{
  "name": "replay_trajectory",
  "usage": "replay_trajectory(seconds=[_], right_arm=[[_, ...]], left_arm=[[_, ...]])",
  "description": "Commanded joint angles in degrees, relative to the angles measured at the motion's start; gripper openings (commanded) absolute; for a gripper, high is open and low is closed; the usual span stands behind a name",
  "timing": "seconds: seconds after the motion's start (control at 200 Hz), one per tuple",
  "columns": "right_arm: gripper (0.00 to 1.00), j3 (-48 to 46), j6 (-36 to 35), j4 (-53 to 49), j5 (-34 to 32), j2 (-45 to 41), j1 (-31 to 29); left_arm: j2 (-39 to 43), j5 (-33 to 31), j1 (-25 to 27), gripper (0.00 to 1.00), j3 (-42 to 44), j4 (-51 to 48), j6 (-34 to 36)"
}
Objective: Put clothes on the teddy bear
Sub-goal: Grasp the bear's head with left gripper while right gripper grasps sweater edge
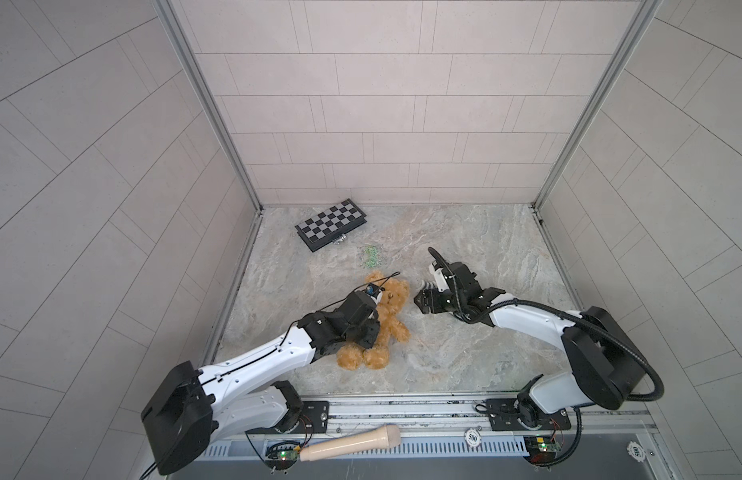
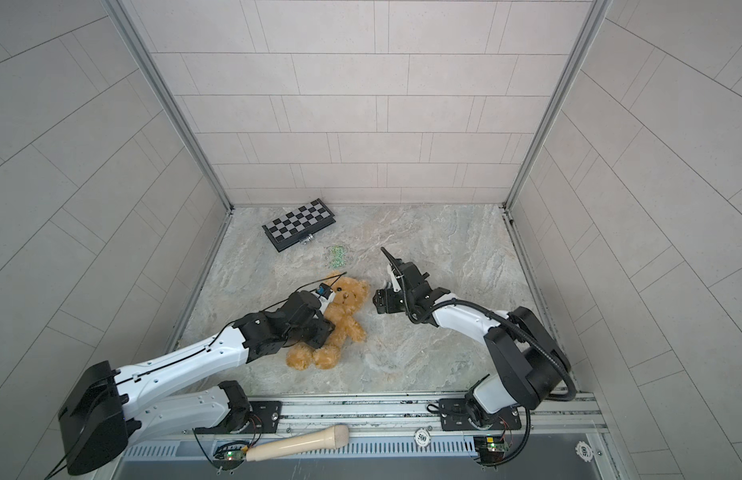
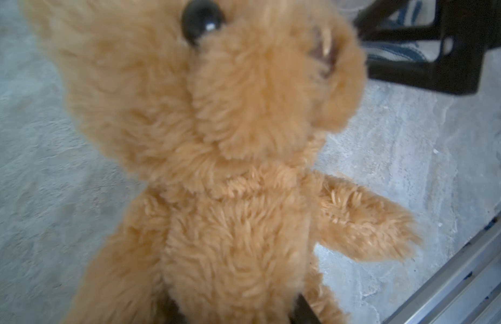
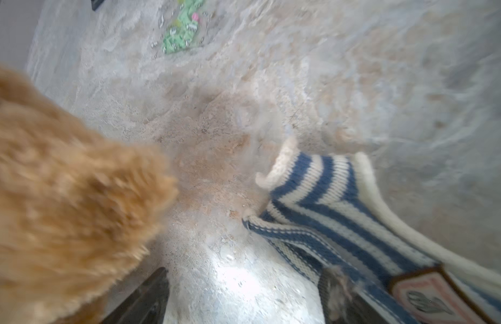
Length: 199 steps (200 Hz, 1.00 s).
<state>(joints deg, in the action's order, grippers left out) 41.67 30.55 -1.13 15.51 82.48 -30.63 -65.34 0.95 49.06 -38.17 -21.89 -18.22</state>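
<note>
The teddy bear [image 1: 392,309] [image 2: 348,303] lies on its back on the marble table, head toward the back wall. My left gripper [image 1: 371,332] [image 2: 319,332] [image 3: 238,311] reaches down over its belly. Its two dark fingers [image 3: 302,311] press into the fur on either side of the torso. My right gripper [image 1: 423,291] [image 2: 382,293] [image 4: 238,297] stands open just right of the bear's head, with bare table between its fingers. A blue-and-white striped knitted sweater [image 4: 328,202] [image 3: 395,53] hangs over one right finger [image 4: 336,286]. The other right finger [image 4: 142,297] is bare.
A folded chessboard [image 1: 331,224] lies at the back left. A small green patch of bits [image 1: 371,255] lies behind the bear. A wooden handle [image 1: 352,442] and two poker chips [image 1: 472,436] rest on the front rail. Tiled walls close three sides.
</note>
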Motion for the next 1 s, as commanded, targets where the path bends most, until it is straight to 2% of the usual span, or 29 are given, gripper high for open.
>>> replay_trajectory(seconds=[0.0,0.09,0.235,0.3,0.38,0.516,0.871,0.991], right_arm=[[0.86,-2.3,0.8,-0.4,-0.4,-4.5,2.1],[0.86,-4.4,0.7,-0.5,-2.1,-8.0,3.6],[0.86,-5.8,-1.9,-0.7,-4.7,-13.4,4.7],[0.86,-5.9,-2.6,-2.3,-5.2,-15.3,5.2],[0.86,-5.9,-3.5,-3.8,-5.4,-16.7,5.8],[0.86,-5.2,-4.6,-5.1,-5.9,-17.4,6.6],[0.87,-4.7,-7.2,-7.9,-4.9,-16.8,7.5],[0.87,-4.7,-7.6,-8.0,-4.9,-16.6,7.4]], left_arm=[[-3.1,1.2,1.1,0.42,-3.1,-0.5,2.2],[-5.3,0.2,1.0,0.48,-3.7,-1.2,2.5],[-6.5,-3.5,1.0,0.77,-5.7,-5.5,2.9],[-4.5,-5.7,1.1,0.85,-7.3,-8.5,3.0],[-1.5,-5.0,1.2,0.91,-9.2,-9.9,2.9],[-1.5,-4.0,2.9,0.89,-13.1,-10.8,1.9],[-14.3,-5.6,6.1,0.77,-18.9,-12.2,-2.5],[-16.9,-7.8,6.7,0.78,-18.2,-13.2,-3.9]])
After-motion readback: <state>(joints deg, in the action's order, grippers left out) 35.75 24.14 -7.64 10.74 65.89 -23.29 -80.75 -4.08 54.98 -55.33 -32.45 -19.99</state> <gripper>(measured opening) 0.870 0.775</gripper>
